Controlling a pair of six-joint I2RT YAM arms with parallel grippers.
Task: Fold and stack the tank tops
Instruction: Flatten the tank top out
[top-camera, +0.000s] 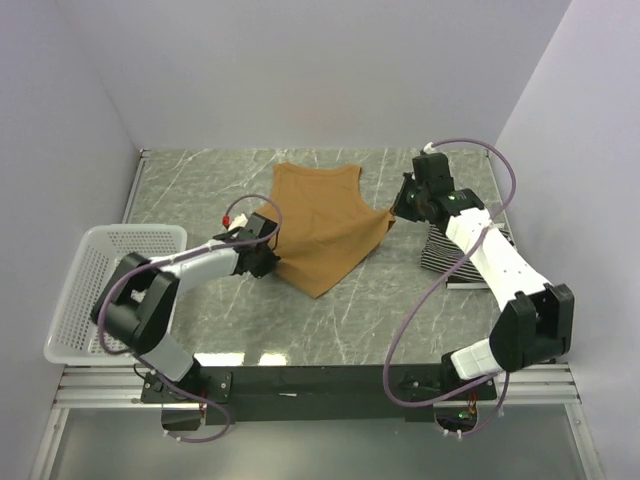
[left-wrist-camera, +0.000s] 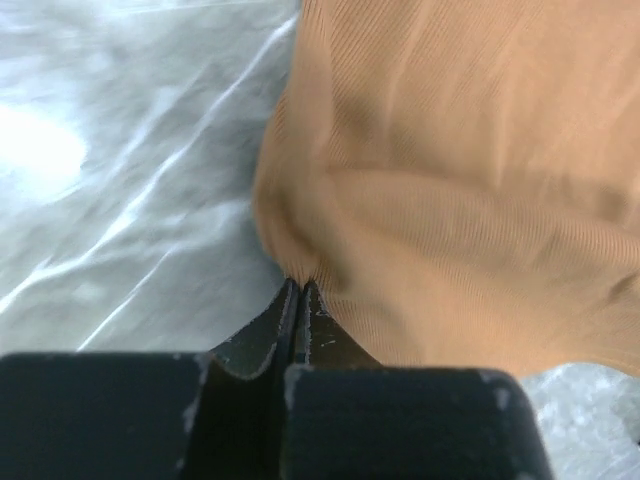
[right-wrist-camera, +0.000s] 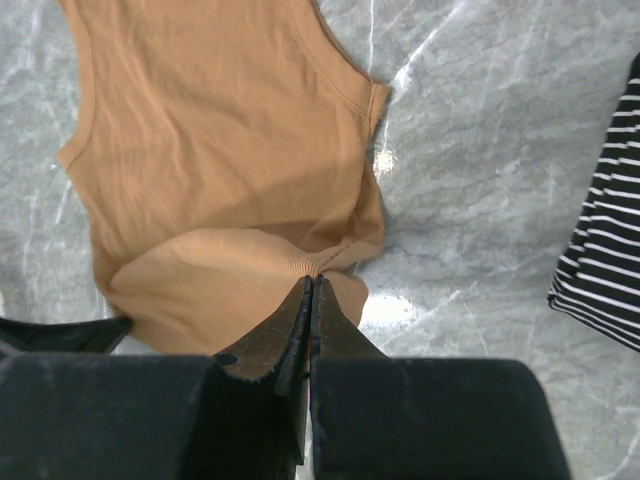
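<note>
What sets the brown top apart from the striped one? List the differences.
Colour: the brown top is plain tan; the striped top is black and white.
Grip: both the left end effector and right end effector pinch the brown top's edges; the striped top is untouched.
Place: brown mid-table, striped at the right.
The striped top rests on the table; the brown top is partly lifted.

A white mesh basket (top-camera: 82, 300) sits at the marble table's (top-camera: 300, 325) left edge.

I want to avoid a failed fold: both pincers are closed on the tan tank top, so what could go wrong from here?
The left pincer and the right pincer each pinch only a thin edge of the tan tank top, so it may slip out during the fold. The right arm hangs over the striped top and might drag it.
</note>
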